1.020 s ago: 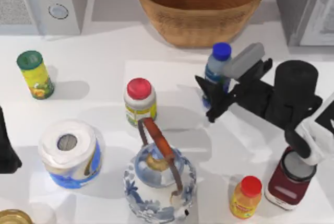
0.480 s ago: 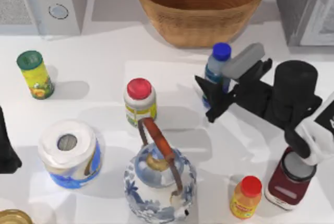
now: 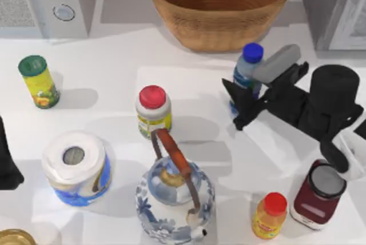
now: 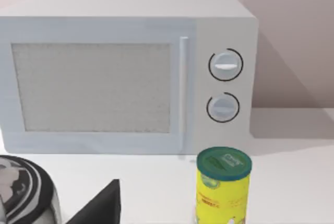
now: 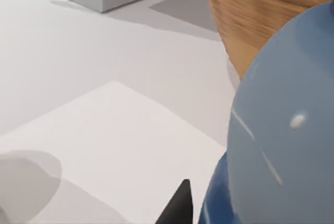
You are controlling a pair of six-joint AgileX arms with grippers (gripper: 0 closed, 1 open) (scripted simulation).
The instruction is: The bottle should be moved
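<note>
The right gripper [image 3: 242, 103] of the AgileX pair was closed around the bottle [image 3: 247, 72] at the table's right side, its dark fingers [image 3: 233, 91] pinching the labelled lower body while the blue cap stood clear above them. The bottle leaned slightly, its cap tipped toward the wicker basket [image 3: 219, 6] just beyond the gripper. In the right wrist view the bottle's pale blue shoulder [image 5: 284, 130] loomed directly ahead of the camera, one dark fingertip [image 5: 177, 205] pressed beside its base and the basket's woven wall [image 5: 250, 10] rising behind it.

To the gripper's left stood the white jar [image 3: 153, 109] with a red lid, well apart; nearer the table's front edge sat the blue-and-white kettle [image 3: 174, 196]. Below the right arm were the small orange bottle [image 3: 269, 216] and a dark red jar [image 3: 319, 195].

The left arm was parked at the table's left edge, its wrist camera facing the microwave [image 4: 125, 72] and a yellow canister [image 4: 223, 186] with a green lid.
</note>
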